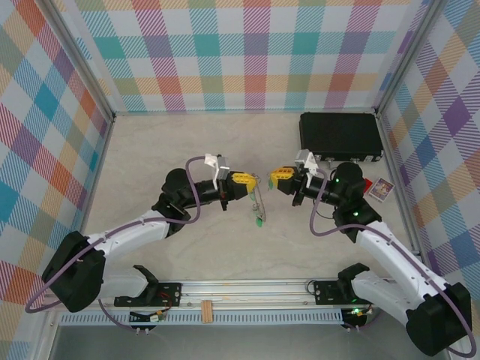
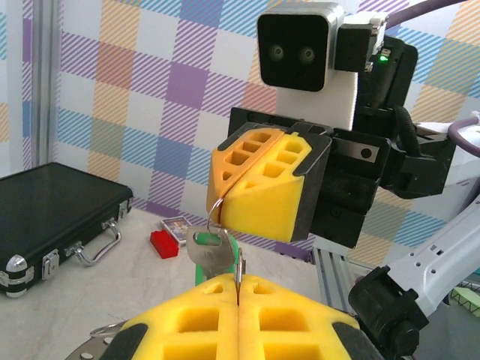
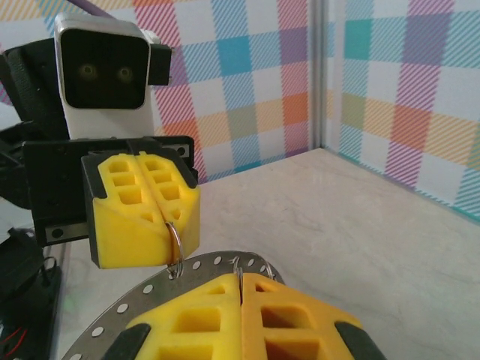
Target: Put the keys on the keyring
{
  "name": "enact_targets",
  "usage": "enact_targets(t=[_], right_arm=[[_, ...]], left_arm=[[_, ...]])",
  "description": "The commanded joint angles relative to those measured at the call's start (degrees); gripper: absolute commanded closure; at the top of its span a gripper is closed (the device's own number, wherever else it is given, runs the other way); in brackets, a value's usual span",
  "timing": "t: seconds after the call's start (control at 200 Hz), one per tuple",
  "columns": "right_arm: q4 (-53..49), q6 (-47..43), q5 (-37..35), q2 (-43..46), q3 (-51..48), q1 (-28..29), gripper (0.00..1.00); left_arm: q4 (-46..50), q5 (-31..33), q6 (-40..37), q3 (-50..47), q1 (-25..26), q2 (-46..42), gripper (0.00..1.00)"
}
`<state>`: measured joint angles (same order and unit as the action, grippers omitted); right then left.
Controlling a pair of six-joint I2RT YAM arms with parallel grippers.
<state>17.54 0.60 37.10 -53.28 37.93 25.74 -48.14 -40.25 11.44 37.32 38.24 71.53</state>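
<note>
Currently your right gripper point(image 2: 240, 184) is clamped fully shut on a thin wire loop point(image 2: 215, 212) carrying a small silver key with a green tag point(image 2: 206, 251). Your left gripper point(image 3: 161, 210), equally closed, pinches a second loop point(image 3: 175, 244) just by the large flat perforated grey keyring point(image 3: 142, 291). Hold both pinches firm and bring loop to ring slowly, untwisted.

A: Right gripper point(image 3: 240, 283)?
B: Bottom of frame, yellow fingers pressed together, a thin wire point(image 3: 237, 263) poking up at the seam.
A: Opposite?
B: Left gripper point(image 3: 166, 225), fingers also together, a small wire loop point(image 3: 175, 244) hanging from the seam.
A: Keyring point(image 3: 142, 291)?
B: Flat grey perforated arc, just under that loop, running behind the right fingertips. Contact unclear.
</note>
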Motion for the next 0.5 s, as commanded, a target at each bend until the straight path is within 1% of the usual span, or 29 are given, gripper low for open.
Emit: enact_targets(t=[0.0,0.115,0.2,0.3,0.365,0.495], right_arm=[[-1.6,-5.5,3.1,-0.8,2.7,1.4,1.0],[-1.6,-8.9,1.8,-0.5,3.5,2.0,1.0],[-0.8,-11.3,1.1,0.1,3.2,2.4,1.0],[-3.7,-15.0,-0.6,0.2,4.1,3.2,1.0],[-4.8,-15.8,-1.2,0.0,4.7,3.7,1.0],[-3.6,-16.0,-2.5,-0.2,4.3,4.4,1.0]], left_arm=[[-1.9,1.3,-2.6,-0.9,0.7,-2.4,1.0],[1.2,1.5,-4.5,0.5,0.7,-3.8,1.0],[0.8,2.6,-5.5,-0.2,0.7,-4.7,1.0],[1.1,3.3,-6.0,-1.1,0.7,-5.4,1.0],[2.3,3.6,-6.1,-1.1,0.7,-5.7,1.0],[3.7,4.8,-6.7,-1.6,0.8,-6.5,1.0]])
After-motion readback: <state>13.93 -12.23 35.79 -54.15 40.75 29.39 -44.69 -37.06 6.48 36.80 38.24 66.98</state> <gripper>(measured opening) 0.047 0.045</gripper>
